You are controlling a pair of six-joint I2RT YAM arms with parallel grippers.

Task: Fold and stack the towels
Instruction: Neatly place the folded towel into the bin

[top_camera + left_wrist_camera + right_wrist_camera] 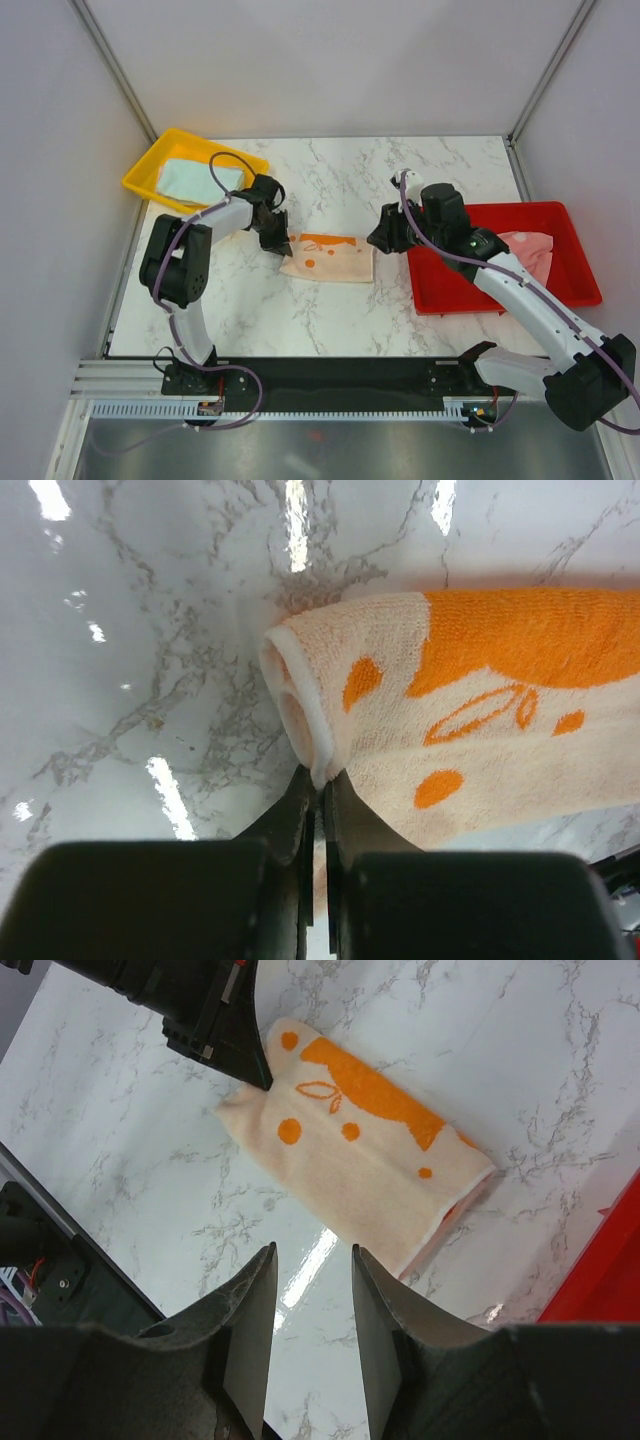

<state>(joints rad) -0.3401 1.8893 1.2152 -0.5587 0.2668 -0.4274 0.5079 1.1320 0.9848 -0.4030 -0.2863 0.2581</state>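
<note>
marble table (340,180) carries yellow tray (148,157), red tray (460,300), cream-orange towel (328,257).

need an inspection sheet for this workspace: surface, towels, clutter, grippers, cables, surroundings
surface: white marble table, glare patches in the wrist views
job's things: cream towel with orange shapes lies folded mid-table; mint towel in the yellow tray; pink towel in the red tray
clutter: nothing seen
grippers: left gripper shut on the cream towel's left edge; right gripper open and holding nothing, over the table right of that towel
cables: purple cables run along both arms, one looping over the yellow tray
surroundings: plain grey walls, metal frame posts at the far corners
</note>
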